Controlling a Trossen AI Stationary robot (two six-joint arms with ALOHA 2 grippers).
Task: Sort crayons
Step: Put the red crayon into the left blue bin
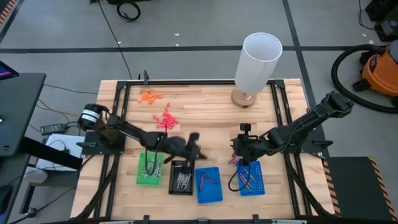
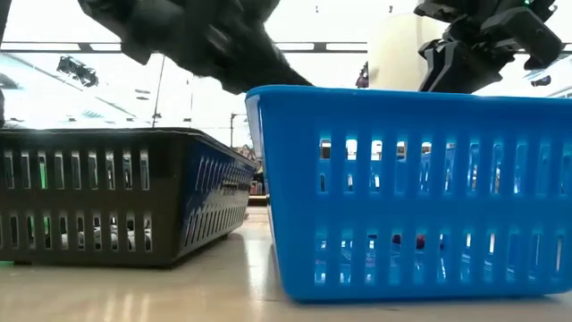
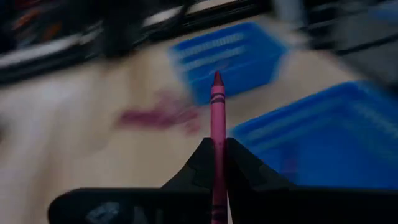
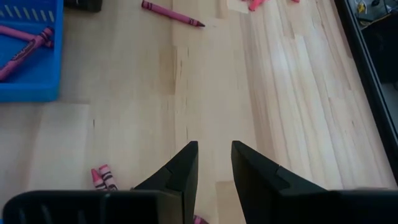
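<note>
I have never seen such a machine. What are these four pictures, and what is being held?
It is a robot with two dark arms at a wooden table. One camera looks down from above, one sits at table height, and one rides on each wrist. From above, four small trays stand in a row: green tray, black tray and two blue trays. Pink crayons and orange crayons lie loose beyond them, near a white cylinder. The left gripper has its jaws shut on one magenta crayon. The right gripper hangs open over bare wood, holding nothing.
</note>
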